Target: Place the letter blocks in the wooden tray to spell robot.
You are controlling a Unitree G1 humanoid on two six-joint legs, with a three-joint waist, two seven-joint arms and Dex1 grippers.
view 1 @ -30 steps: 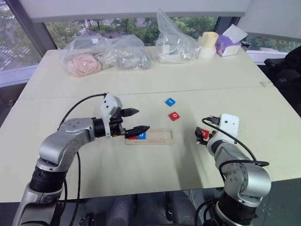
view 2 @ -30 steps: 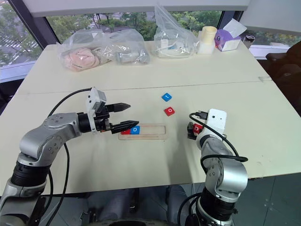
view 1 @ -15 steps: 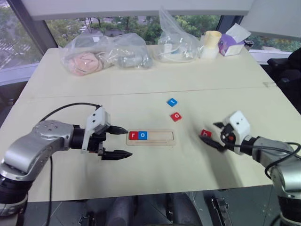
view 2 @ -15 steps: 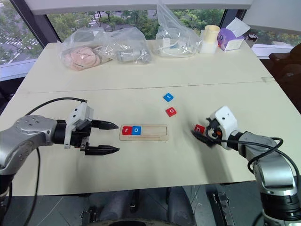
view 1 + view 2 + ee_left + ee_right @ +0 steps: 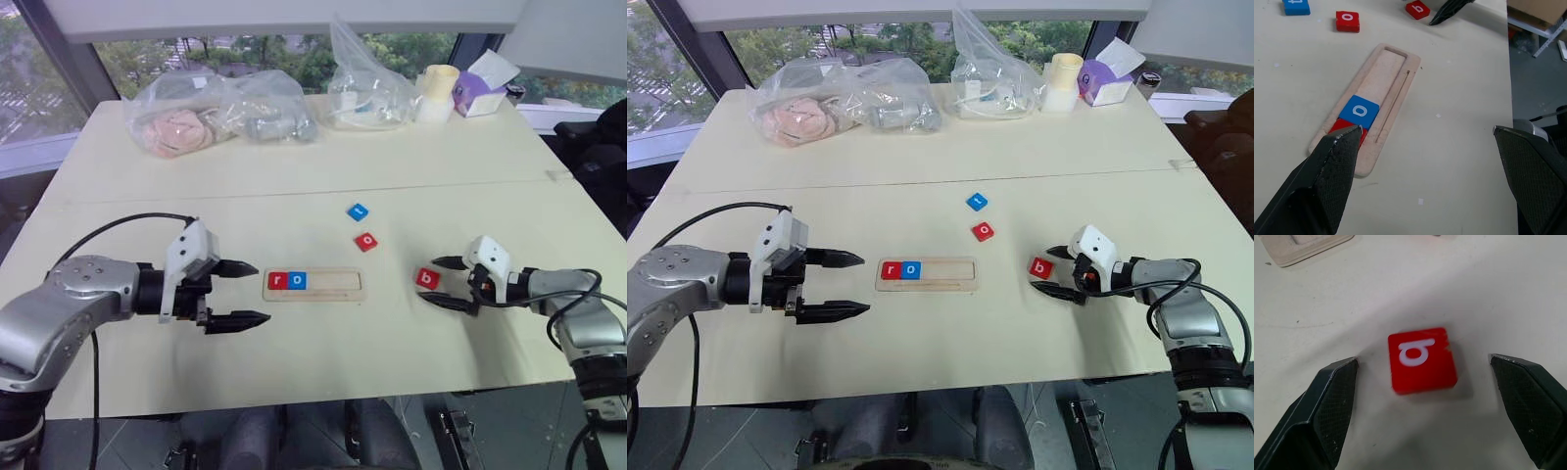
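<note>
You have 2 of 5 done: red r and blue o [image 5: 297, 281] sit at the wooden tray [image 5: 343, 285]'s end just ahead of your left gripper [image 5: 240, 293], jaws wide, empty. Red b [image 5: 1421, 359] lies between the right gripper [image 5: 1053, 271]'s open, empty jaws; its wrist view shows them not touching it. Farther off wait red o [image 5: 365, 241] and the blue tile [image 5: 359, 211].

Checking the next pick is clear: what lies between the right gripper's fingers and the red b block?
Nothing but bare table. In the right wrist view the red b block lies flat between the open right gripper fingers, touching neither.
</note>
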